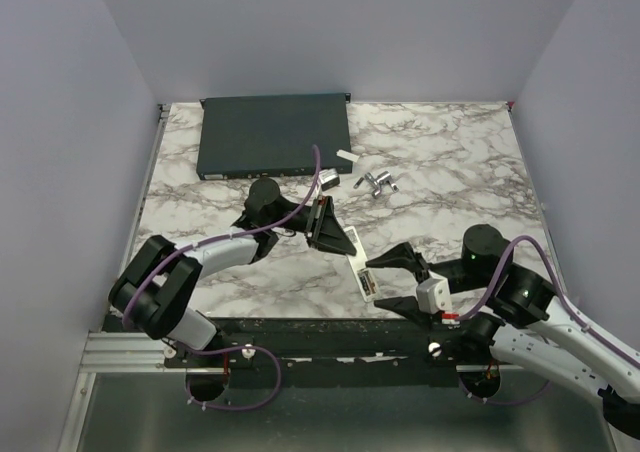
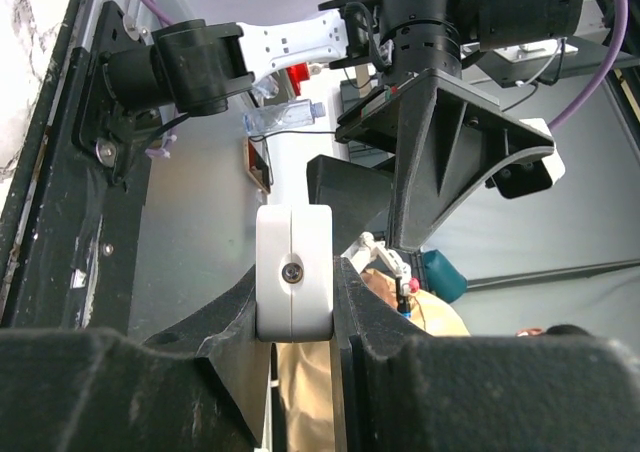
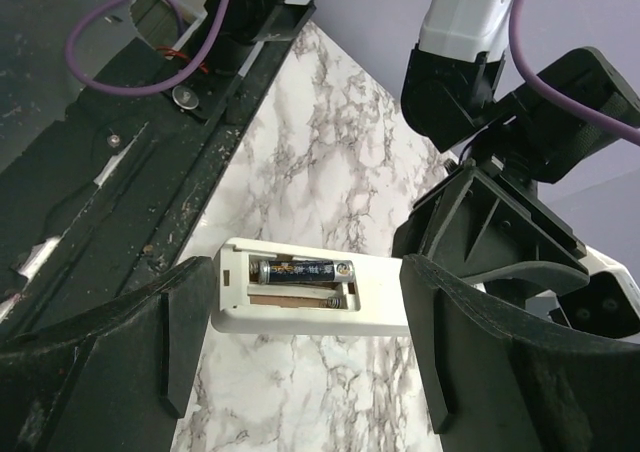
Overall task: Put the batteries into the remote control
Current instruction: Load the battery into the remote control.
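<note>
White plastic remote control: clamped between left gripper jaws for steadiness.
Right gripper: spread astride bay; slim dark battery seated.

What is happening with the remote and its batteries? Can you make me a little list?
remote control: white, back cover off, battery bay facing up
battery: one sits in a slot; the slot beside it is empty, spring showing
left end effector: shut on the remote control, away from the battery bay
right end effector: open, one finger on each side of the battery bay
flat dark box: at the far edge of the table
</note>
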